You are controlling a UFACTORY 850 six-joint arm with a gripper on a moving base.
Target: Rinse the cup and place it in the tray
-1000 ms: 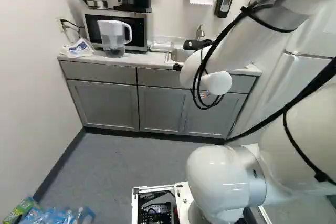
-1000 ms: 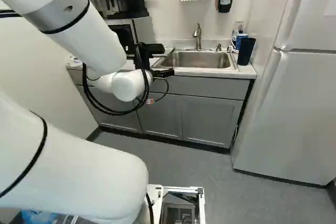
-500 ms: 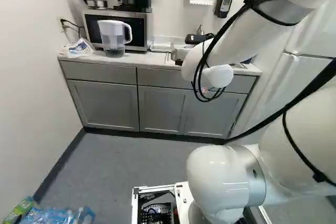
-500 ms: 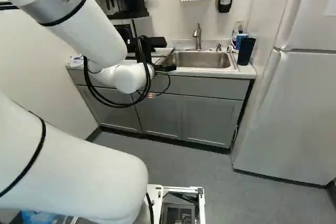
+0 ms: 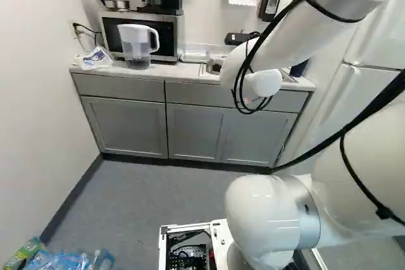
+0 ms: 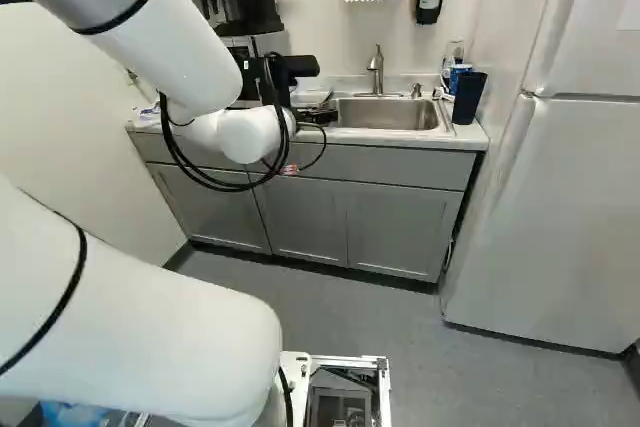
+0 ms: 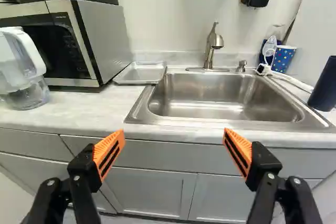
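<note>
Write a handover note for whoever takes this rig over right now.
Gripper: open, holding nothing, just short of the sink.
Cup: polka-dot cup by the sink's back corner, near the faucet; a dark tumbler stands on that same side. Which one is meant, I can't tell.
Tray: on the counter between sink and microwave.
Done: no cup is gripped or in the tray; whether either was rinsed doesn't show.
Left: grasp, rinse, place in tray.
</note>
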